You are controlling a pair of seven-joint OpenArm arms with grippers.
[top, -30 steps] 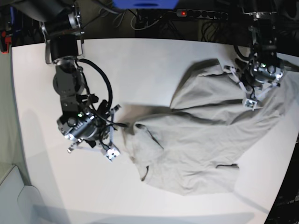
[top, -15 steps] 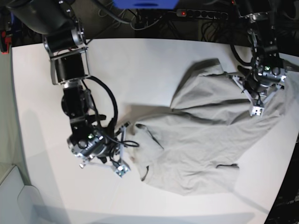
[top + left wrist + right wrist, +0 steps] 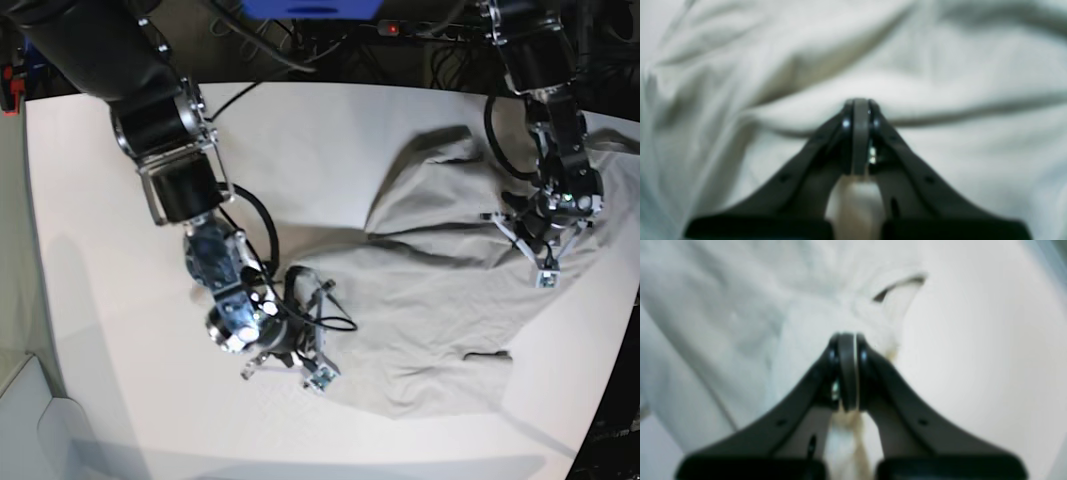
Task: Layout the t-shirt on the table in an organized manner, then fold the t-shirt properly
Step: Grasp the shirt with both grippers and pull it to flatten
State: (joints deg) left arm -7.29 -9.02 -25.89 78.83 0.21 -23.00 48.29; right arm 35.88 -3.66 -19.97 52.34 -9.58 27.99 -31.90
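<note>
**Base view: both grippers shut and empty above a rumpled shirt**

Base view shows the plain light grey-beige short-sleeved cotton t-shirt [image 3: 450, 290] lying crumpled on the large white smooth matte table [image 3: 330, 140], spread across the right half of the tabletop, with its far right part reaching the table's edge. Folds run diagonally across the cloth; one dark slit-like opening shows near its lower edge.

Right gripper [image 3: 318, 376], on this view's left, is low at the shirt's lower left edge, arm bent down over the bare table. In the right wrist view its black jaws [image 3: 847, 340] are pressed together with nothing between them. White table lies to the right of the jaws, shirt to the left.

Left gripper [image 3: 545, 272], on this view's right, sits over the shirt's upper right part. In the left wrist view its jaws [image 3: 858, 105] are together above the fabric, with no cloth between the fingers. Wrinkled shirt fills that whole view.

Both wrist views are blurred; fine detail cannot be told.
</note>
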